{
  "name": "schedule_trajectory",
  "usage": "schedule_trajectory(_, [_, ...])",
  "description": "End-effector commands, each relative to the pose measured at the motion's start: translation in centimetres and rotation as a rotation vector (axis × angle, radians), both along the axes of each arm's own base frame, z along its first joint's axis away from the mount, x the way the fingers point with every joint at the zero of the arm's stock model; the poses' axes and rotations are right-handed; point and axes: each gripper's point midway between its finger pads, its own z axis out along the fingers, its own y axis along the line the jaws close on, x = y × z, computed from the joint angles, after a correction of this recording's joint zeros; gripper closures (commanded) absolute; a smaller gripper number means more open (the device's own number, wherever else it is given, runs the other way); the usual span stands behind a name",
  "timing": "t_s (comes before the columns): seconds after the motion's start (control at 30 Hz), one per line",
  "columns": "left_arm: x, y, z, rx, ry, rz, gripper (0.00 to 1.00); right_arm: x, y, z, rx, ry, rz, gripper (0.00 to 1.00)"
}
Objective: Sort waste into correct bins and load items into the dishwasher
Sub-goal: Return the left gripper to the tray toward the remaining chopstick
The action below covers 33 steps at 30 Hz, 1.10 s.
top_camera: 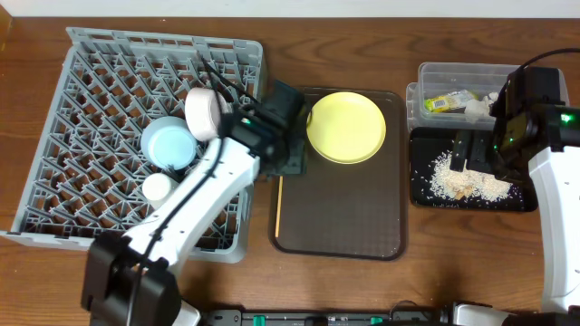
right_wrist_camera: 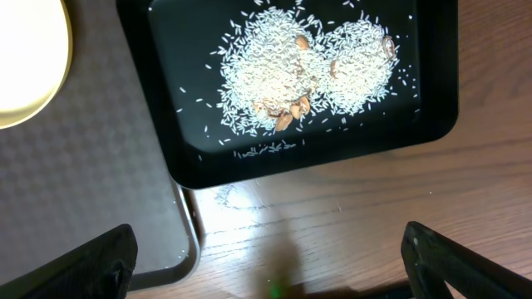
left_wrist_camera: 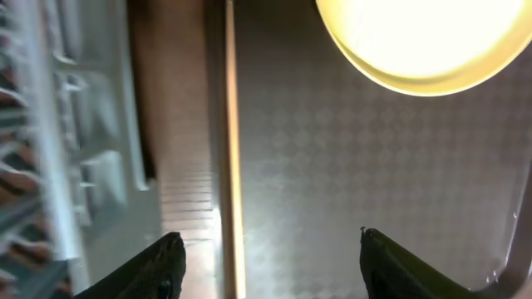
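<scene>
The grey dish rack holds the light blue bowl, the white bowl on its side and the small cream cup. The yellow plate and one chopstick lie on the brown serving tray. My left gripper is open and empty over the chopstick. The clear tub holds the wrapper and tissue. The black tray holds rice crumbs. My right gripper is open and empty, raised over it.
The dark brown serving tray lies between the rack and the bins. A few stray rice grains lie on the wooden table in front of the black tray. The rack edge shows at the left of the left wrist view.
</scene>
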Motion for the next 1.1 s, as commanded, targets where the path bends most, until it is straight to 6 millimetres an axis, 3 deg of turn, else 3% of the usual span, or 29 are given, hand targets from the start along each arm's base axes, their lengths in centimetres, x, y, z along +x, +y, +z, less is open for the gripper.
schedule_trajectory(0.0, [-0.4, -0.6, -3.0, 0.052, 0.038, 0.072, 0.32, 0.2, 0.0, 0.5, 0.003, -0.017, -0.003, 0.01])
schedule_trajectory(0.37, [-0.8, -0.3, -10.1, 0.214, 0.149, 0.053, 0.33, 0.2, 0.0, 0.5, 0.004, -0.016, -0.003, 0.01])
schedule_trajectory(0.6, [-1.4, 0.0, -13.0, 0.252, 0.21, 0.049, 0.33, 0.1, 0.0, 0.5, 0.004, -0.013, -0.003, 0.01])
schedule_trajectory(0.9, [-1.5, 0.1, -12.9, 0.257, 0.212, 0.038, 0.37, 0.1, 0.0, 0.5, 0.004, -0.012, -0.003, 0.01])
schedule_trajectory(1.07, [-0.8, 0.1, -10.9, 0.235, 0.16, 0.046, 0.36, 0.1, 0.0, 0.5, 0.004, -0.012, -0.003, 0.01])
